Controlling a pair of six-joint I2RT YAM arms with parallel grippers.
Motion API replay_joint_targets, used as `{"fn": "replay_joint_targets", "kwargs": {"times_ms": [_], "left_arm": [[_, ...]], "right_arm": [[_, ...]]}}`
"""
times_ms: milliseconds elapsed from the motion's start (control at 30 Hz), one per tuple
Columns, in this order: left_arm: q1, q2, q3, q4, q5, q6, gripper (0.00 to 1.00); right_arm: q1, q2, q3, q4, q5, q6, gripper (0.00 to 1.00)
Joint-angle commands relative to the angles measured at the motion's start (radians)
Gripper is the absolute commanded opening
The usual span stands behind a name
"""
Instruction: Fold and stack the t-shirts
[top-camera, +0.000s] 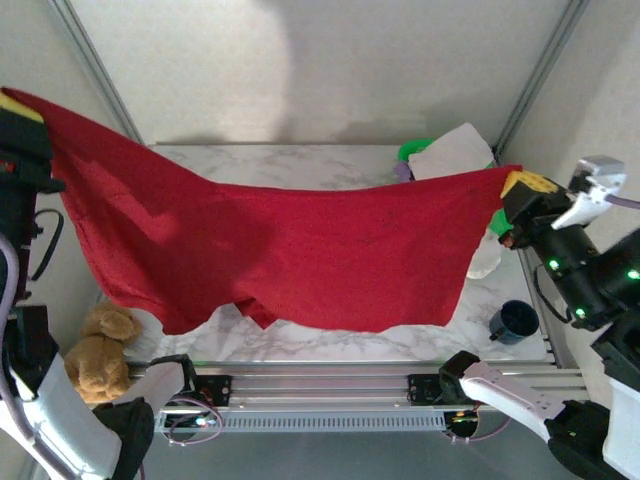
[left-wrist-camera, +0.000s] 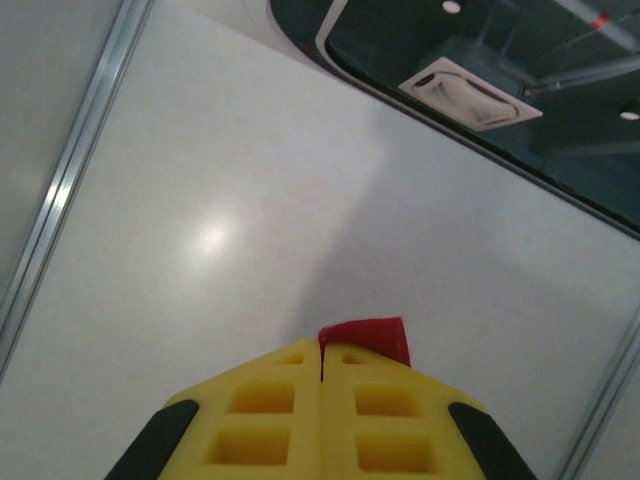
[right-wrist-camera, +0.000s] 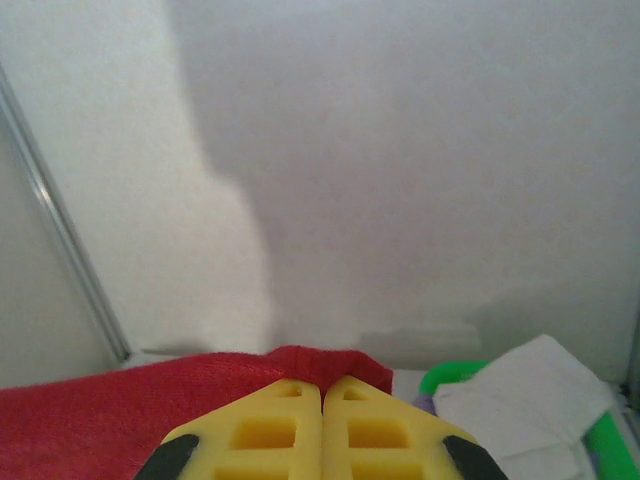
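A deep red t-shirt (top-camera: 280, 245) hangs stretched in the air above the marble table (top-camera: 300, 340), held by two corners. My left gripper (top-camera: 20, 105) is raised at the far left, shut on one corner; a red tip (left-wrist-camera: 370, 335) pokes out past its yellow fingers (left-wrist-camera: 270, 410). At the right, my right gripper (top-camera: 525, 185) is shut on the other corner, with red cloth (right-wrist-camera: 150, 405) bunched over its fingertips (right-wrist-camera: 360, 420). A white t-shirt (top-camera: 455, 152) lies in the green basket (top-camera: 412, 150) at the back right, also showing in the right wrist view (right-wrist-camera: 520, 400).
A tan teddy bear (top-camera: 100, 350) sits at the table's near left corner. A dark blue mug (top-camera: 515, 320) stands near the right front edge. Metal frame posts (top-camera: 95, 70) rise at the back corners, and a rail (top-camera: 320, 385) runs along the near edge.
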Motion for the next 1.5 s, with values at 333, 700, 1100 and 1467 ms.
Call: {"fn": "replay_joint_targets", "kwargs": {"times_ms": [333, 700, 1100, 1467], "left_arm": [[-0.009, 0.048, -0.131, 0.148, -0.066, 0.08, 0.0], [-0.011, 0.068, -0.146, 0.218, -0.102, 0.106, 0.0], [-0.011, 0.038, 0.052, 0.204, -0.132, 0.109, 0.0], [-0.011, -0.016, 0.025, 0.191, -0.163, 0.131, 0.0]], "right_arm": [[-0.005, 0.145, 0.006, 0.095, 0.075, -0.107, 0.0], [-0.006, 0.202, 0.102, 0.08, 0.013, -0.124, 0.0], [-0.005, 0.105, 0.2, 0.017, -0.114, -0.09, 0.0], [-0.006, 0.084, 0.244, 0.001, -0.117, -0.07, 0.0]]}}
